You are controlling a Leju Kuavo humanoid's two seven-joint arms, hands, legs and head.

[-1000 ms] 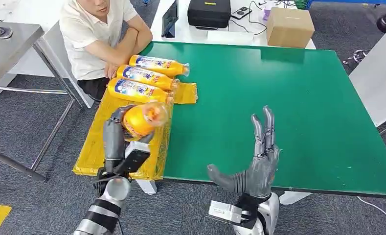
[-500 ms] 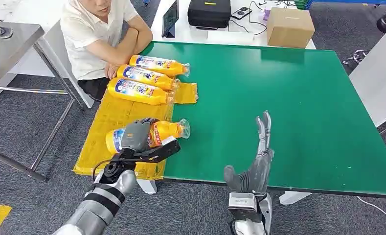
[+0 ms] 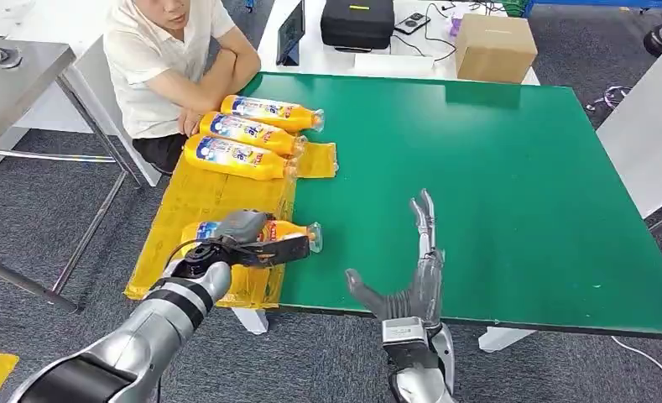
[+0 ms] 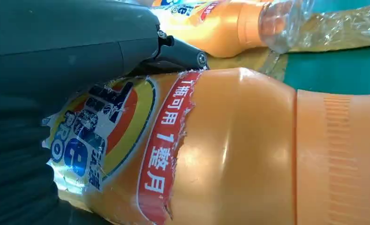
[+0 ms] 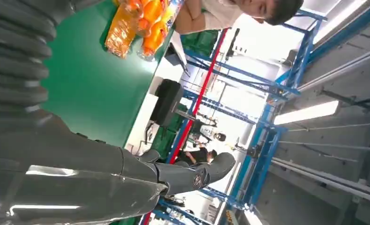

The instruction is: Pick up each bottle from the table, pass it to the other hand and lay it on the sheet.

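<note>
My left hand (image 3: 243,237) grips an orange bottle (image 3: 289,232) that lies on its side low over the yellow sheet (image 3: 195,200), cap toward the green table (image 3: 512,168). The left wrist view has its label and orange body (image 4: 239,150) close up under my fingers (image 4: 103,47). Three more orange bottles (image 3: 239,157) lie side by side at the sheet's far end. My right hand (image 3: 415,269) hovers over the table's near edge, fingers spread, nothing in it; its fingers jut out in the right wrist view.
A person in a white shirt (image 3: 164,59) sits at the far left corner, arms folded by the laid bottles. Beyond the table are a cardboard box (image 3: 495,46), a black case (image 3: 358,21) and a tablet (image 3: 290,34). A grey table (image 3: 17,75) stands at left.
My left hand turned the bottle from end-on to lying flat and lowered it toward the sheet. The right hand moved down and left along the near table edge.
</note>
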